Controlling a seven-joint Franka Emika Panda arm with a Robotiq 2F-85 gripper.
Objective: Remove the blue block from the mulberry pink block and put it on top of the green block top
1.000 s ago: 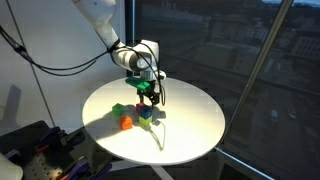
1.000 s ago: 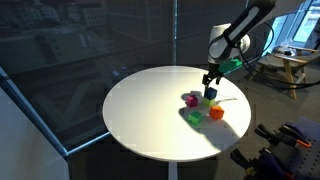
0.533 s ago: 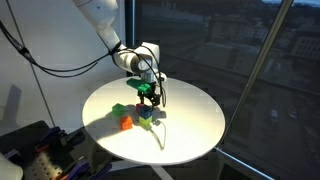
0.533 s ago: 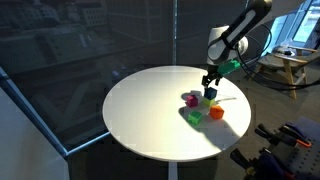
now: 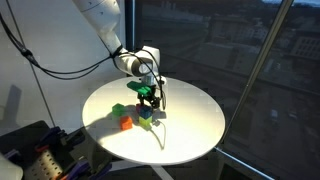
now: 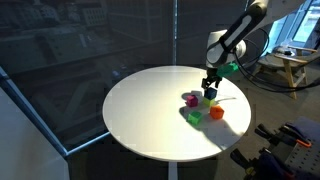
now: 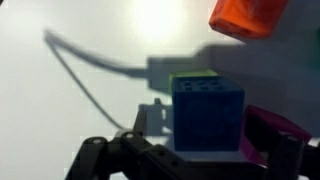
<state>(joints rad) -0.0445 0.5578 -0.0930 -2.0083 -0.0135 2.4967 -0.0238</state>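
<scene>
The gripper (image 5: 148,95) hung just above the blue block (image 7: 207,115), jaws spread open and holding nothing. The blue block sat on top of the yellow-green block — the green block (image 6: 196,116) stood nearby, apart.

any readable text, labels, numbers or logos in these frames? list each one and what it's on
No readable text in any view.
Blue block: no text, only a grid of small dots on its face.
Orange block and pink block: plain faces, nothing printed.
Gripper: any marking is too small to read in both exterior views.
</scene>
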